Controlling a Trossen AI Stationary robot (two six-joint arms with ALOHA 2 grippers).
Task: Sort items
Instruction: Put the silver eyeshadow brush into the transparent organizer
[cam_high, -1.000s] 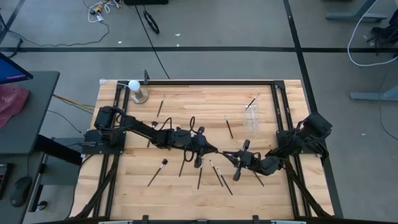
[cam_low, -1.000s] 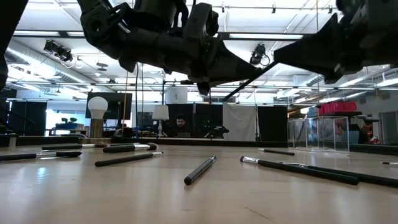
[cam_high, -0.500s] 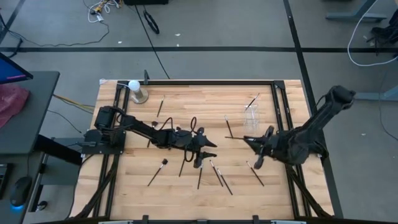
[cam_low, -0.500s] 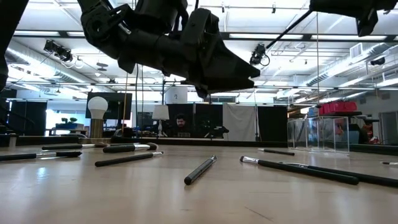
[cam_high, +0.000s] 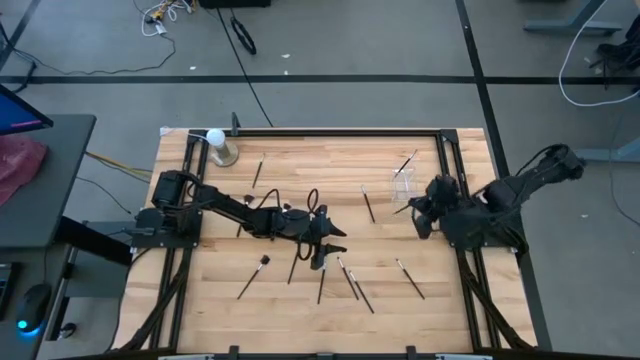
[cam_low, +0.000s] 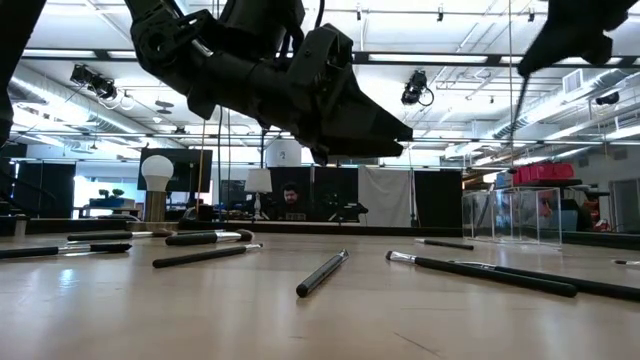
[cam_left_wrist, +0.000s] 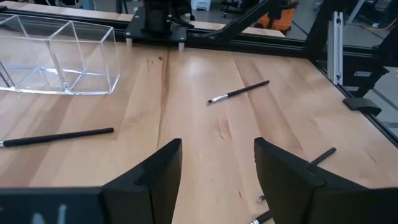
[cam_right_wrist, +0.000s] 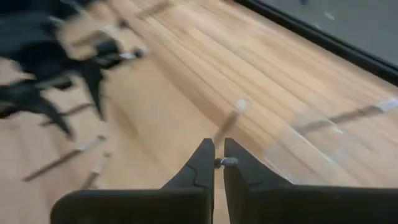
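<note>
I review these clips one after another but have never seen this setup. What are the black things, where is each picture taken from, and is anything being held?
Two dark robot arms work at a wooden table. One picture looks straight down from above, one looks level across the tabletop, and one sits on each arm's wrist, looking past its own two fingers.

Thin dark makeup brushes lie scattered on the wood. A clear box stands at the right, a white ball on a metal base in the far left corner.

The left gripper hangs open and empty over the middle; its wrist view shows the spread fingers. The right gripper, beside the clear box, is shut on one brush, pinched between its fingers.
</note>
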